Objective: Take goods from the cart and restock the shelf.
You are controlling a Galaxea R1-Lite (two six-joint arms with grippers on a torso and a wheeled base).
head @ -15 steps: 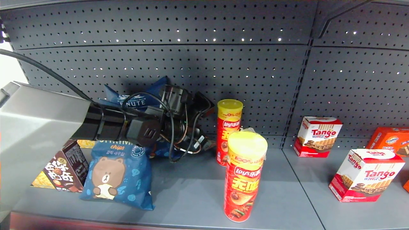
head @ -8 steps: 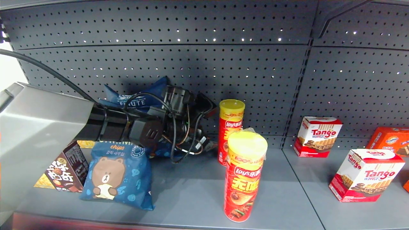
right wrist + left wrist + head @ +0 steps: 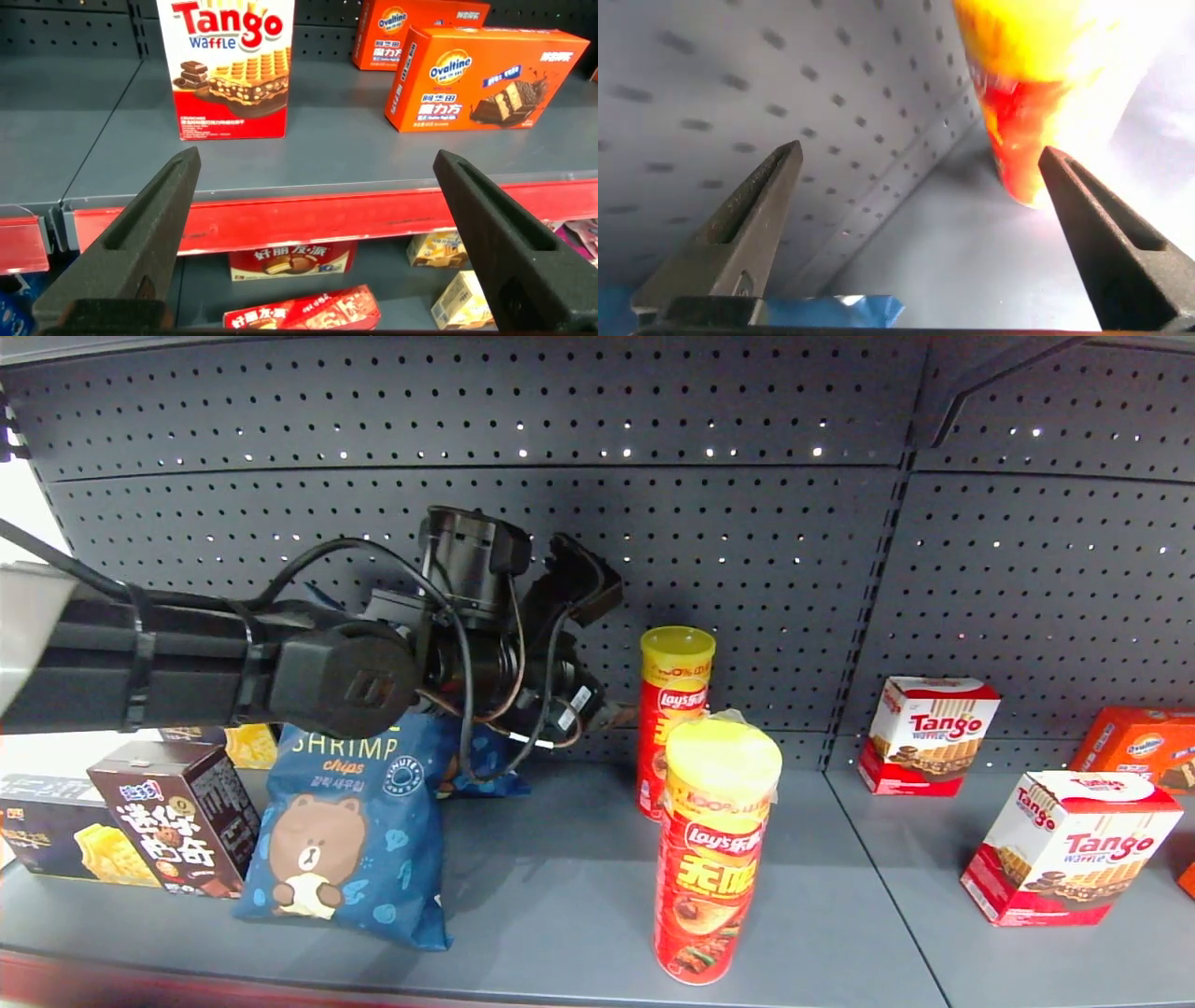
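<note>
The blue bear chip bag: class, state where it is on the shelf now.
In the head view the blue bear chip bag stands on the left part of the shelf, beside the dark brown box, left of the front chip canister.

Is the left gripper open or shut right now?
Open: the left gripper has its fingers wide apart, nothing held; a chips can stands beyond.

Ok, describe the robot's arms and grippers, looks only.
The left arm is a black tube banded with cable ties, ending in a rounded black joint. Black cables loop around the wrist. The left gripper and right gripper each have two dark, matte, wedge-shaped fingers with recessed grooves.
</note>
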